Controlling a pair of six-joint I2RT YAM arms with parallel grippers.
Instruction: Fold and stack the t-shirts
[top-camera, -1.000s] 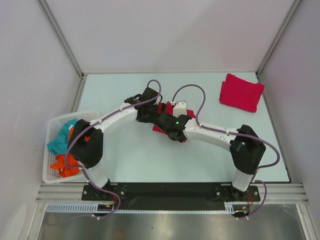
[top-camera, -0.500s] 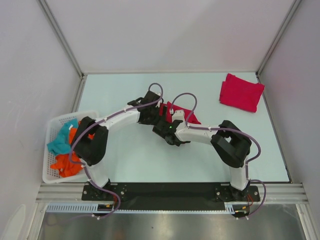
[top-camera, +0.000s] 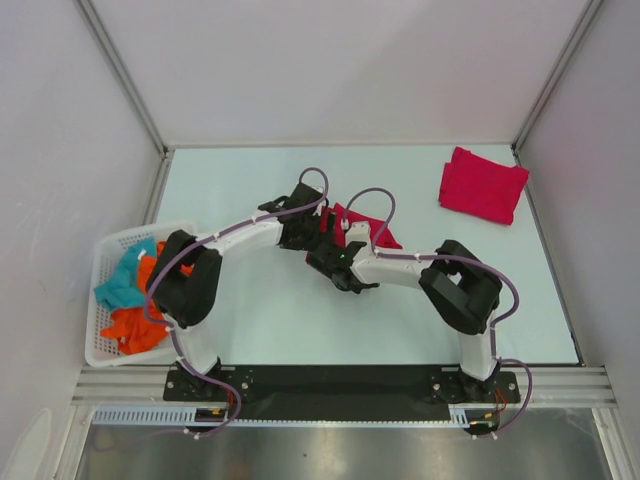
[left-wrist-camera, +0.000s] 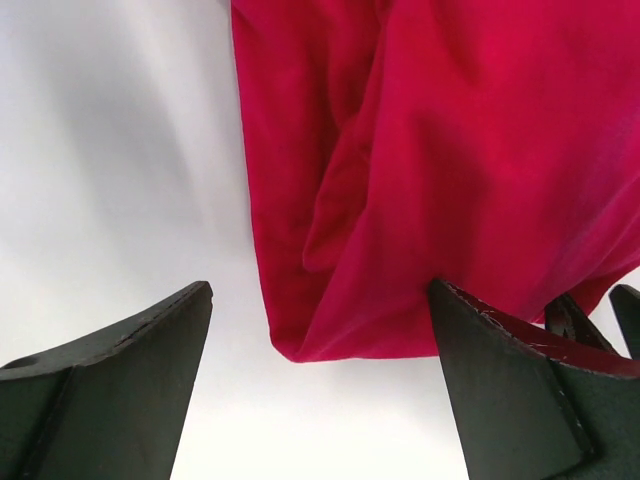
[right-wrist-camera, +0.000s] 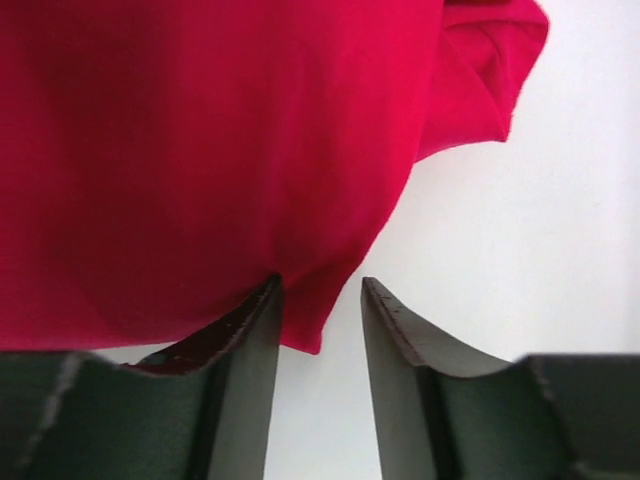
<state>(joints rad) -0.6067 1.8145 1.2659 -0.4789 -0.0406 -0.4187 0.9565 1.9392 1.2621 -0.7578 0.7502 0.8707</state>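
- Top view: since a second ago the right gripper (top-camera: 328, 262) has drawn nearer, uncovering the crumpled t-shirt (top-camera: 368, 228) mid-table; a folded t-shirt (top-camera: 483, 185) lies at the far right corner.
- Left wrist: the left gripper (left-wrist-camera: 320, 340) is spread wide, straddling the cloth's edge.
- Right wrist: fingers narrowly apart, hem dipping between them, unpinched.

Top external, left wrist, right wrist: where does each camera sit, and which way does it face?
Top external: above and behind the arms, looking down at the table; both arms show, bases at the bottom.
Left wrist: on the left arm, looking past the open left gripper at the middle red t-shirt; its two fingers show.
Right wrist: on the right arm, looking past the right gripper at that cloth's edge; its two fingers show.
Shared: both wrist views see that t-shirt, which the top view also shows.
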